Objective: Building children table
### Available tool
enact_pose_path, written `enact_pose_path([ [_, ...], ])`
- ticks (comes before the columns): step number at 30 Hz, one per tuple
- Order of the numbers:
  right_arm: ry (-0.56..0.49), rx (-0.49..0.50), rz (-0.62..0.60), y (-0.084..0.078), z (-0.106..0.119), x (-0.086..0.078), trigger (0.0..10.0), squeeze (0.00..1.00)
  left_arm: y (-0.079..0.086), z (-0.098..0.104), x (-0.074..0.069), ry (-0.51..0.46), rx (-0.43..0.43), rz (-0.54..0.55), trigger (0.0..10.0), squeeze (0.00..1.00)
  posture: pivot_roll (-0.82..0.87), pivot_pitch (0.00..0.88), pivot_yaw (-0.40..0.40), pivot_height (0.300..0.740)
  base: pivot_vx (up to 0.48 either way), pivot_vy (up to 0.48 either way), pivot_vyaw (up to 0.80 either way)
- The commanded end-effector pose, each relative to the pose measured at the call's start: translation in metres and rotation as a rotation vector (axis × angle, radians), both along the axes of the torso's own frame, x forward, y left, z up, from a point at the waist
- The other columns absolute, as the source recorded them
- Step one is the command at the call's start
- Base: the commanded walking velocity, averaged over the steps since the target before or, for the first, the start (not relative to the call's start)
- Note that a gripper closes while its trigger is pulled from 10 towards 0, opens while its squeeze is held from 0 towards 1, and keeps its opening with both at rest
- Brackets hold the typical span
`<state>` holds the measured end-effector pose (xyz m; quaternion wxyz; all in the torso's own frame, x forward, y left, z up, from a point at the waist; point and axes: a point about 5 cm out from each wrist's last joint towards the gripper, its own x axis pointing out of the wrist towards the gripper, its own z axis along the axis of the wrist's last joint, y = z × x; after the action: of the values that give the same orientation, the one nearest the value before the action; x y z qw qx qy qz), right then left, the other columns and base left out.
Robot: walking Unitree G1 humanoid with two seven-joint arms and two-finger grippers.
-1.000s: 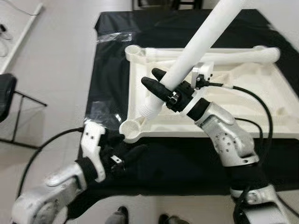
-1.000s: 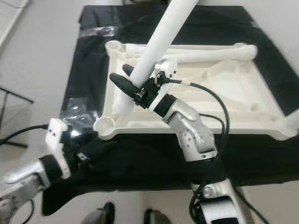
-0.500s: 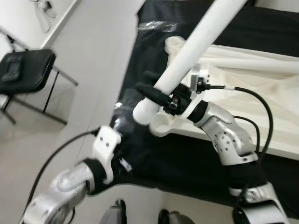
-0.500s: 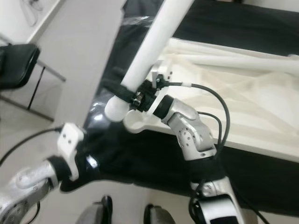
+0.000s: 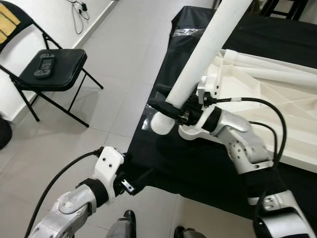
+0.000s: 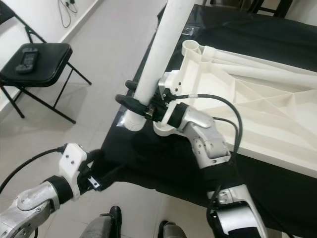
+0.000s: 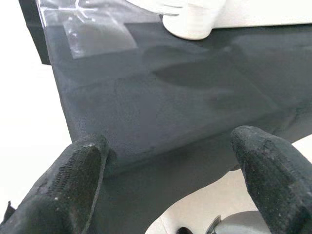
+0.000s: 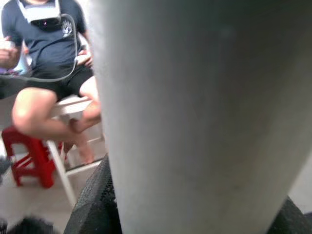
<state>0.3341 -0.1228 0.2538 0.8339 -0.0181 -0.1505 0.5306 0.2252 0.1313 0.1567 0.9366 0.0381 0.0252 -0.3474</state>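
a: right gripper (image 5: 166, 105)?
b: clenched round the white table leg (image 5: 208, 44), gripping it near its ribbed lower end. the leg runs tilted, up and away out of the top of the picture. the ribbed end hangs just off the near left corner of the tabletop (image 5: 277, 99), beside the round corner socket (image 6: 166, 130) (not seated in it, as far as i can tell).

a: tabletop, where?
b: upside down, white, ribbed underside up, lying on the black cloth (image 5: 198, 163) that covers the work surface. another socket (image 6: 190, 48) shows at the far left corner.

a: left gripper (image 7: 168, 161)?
b: released, fingers spread wide, holding nothing. it sits low by the near left corner of the black cloth, close to the cloth edge. in the wrist view the two black fingertips (image 7: 80, 163) frame the dark cloth, with the leg's ribbed end (image 7: 192, 22) and a clear plastic bag (image 7: 85, 29) further along.

a: anything else?
b: folding black chair (image 5: 52, 69) well apart on the tiled floor (image 5: 114, 64), a dark handheld device (image 5: 43, 64) on its seat. in the right wrist view, behind the leg, a person (image 8: 48, 58) in a dark shirt sits next to a red stool (image 8: 27, 156).
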Motion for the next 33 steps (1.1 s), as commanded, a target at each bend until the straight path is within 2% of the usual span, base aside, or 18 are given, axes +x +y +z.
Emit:
enact_pose_path([
  [1,-0.022,0.022,0.032,-0.012,0.012,-0.001,10.0,0.00,0.001,-0.004,-0.002,0.008,0.010,-0.011,10.0,0.00,0.07,0.263,-0.036,0.740,0.000,0.000,0.00],
  [6,-0.030,0.072,0.011,-0.029,0.023,0.006,10.0,0.00,0.006,0.001,-0.002,-0.017,0.030,-0.009,10.0,0.00,0.07,0.274,-0.035,0.740,0.000,0.000,0.00],
  [13,-0.028,0.068,-0.010,-0.044,0.025,0.017,10.0,0.00,0.018,0.005,0.003,-0.049,0.050,0.037,10.0,0.00,0.07,0.296,-0.036,0.740,0.000,0.000,0.00],
  [20,-0.021,0.065,0.014,-0.048,0.026,0.017,10.0,0.00,0.019,0.007,0.004,-0.061,0.059,0.037,10.0,0.00,0.07,0.300,-0.036,0.740,0.000,0.000,0.00],
  [22,-0.014,0.033,0.058,-0.049,0.025,0.014,10.0,0.00,0.019,0.010,0.004,-0.071,0.061,0.031,10.0,0.00,0.08,0.308,-0.036,0.740,0.000,0.000,0.00],
  [24,0.001,-0.030,0.122,-0.049,0.022,0.012,10.0,0.00,0.016,0.017,0.002,-0.089,0.070,-0.034,10.0,0.00,0.07,0.320,-0.040,0.740,0.000,0.000,0.00],
  [26,0.013,-0.052,0.146,-0.052,0.022,0.012,10.0,0.00,0.015,0.021,-0.002,-0.100,0.081,-0.090,10.0,0.00,0.07,0.323,-0.040,0.740,0.000,0.000,0.00],
  [33,0.026,-0.084,0.168,-0.056,0.021,0.012,10.0,0.00,0.017,0.028,-0.002,-0.122,0.090,-0.103,10.0,0.00,0.08,0.329,-0.041,0.740,0.000,0.000,0.00],
])
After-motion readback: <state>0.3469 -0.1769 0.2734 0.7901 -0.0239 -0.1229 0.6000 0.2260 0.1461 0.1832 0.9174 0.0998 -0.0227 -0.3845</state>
